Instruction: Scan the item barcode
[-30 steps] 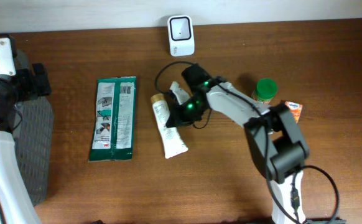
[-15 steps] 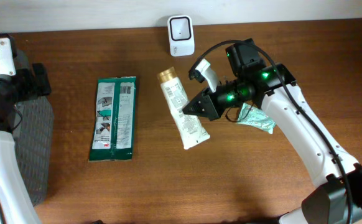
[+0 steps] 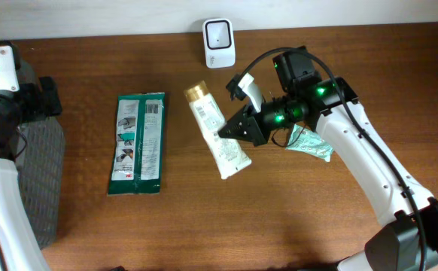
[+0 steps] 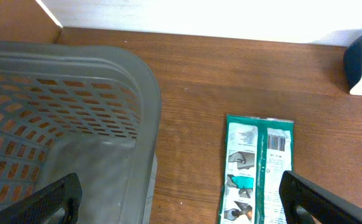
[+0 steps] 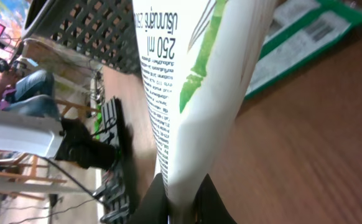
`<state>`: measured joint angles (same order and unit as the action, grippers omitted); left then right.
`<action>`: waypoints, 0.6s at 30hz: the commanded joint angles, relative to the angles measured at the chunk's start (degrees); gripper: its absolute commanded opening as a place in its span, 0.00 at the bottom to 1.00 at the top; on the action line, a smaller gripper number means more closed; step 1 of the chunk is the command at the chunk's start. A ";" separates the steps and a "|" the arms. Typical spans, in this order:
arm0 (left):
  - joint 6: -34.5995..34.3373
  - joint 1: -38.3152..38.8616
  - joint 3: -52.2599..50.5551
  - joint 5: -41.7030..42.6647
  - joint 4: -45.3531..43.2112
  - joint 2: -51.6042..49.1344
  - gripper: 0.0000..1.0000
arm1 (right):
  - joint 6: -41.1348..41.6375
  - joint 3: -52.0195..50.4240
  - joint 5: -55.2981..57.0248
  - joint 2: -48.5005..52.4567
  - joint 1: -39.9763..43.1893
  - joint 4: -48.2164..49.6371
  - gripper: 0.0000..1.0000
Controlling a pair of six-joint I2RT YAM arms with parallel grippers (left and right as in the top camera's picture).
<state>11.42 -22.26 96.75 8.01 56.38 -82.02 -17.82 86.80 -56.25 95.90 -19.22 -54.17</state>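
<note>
My right gripper (image 3: 232,130) is shut on a white tube (image 3: 219,135) with a gold cap (image 3: 196,92), held tilted above the table with the cap toward the back. In the right wrist view the tube (image 5: 193,74) rises from between the two fingers of that gripper (image 5: 180,190), showing green print and small text. The white scanner (image 3: 219,33) stands at the back edge, beyond the cap. My left gripper (image 4: 184,205) is open and holds nothing, over the basket's edge at the far left.
A green flat packet (image 3: 138,143) lies left of the tube, its barcode (image 4: 278,142) facing up. A second green packet (image 3: 309,144) lies under the right arm. A grey mesh basket (image 4: 106,74) stands at the left edge.
A second ago the tube was lower, beside the right gripper. It now hangs higher in the grip, and in the last half second it shifted slightly left. The left arm is still.
</note>
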 commanded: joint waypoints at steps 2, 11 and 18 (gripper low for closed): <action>0.90 -0.31 0.15 0.59 -0.07 0.02 0.99 | 10.19 0.85 16.37 -0.66 -1.31 9.49 0.04; 0.90 -0.31 0.15 0.61 -0.07 0.02 0.99 | 15.52 0.85 51.60 8.35 -1.92 25.27 0.04; 0.90 -0.31 0.15 0.59 -0.07 0.02 0.99 | 16.39 0.85 60.89 11.37 -1.77 30.16 0.04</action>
<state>11.42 -22.26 96.75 8.01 56.38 -82.02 -2.35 86.74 -1.69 107.92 -20.82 -25.63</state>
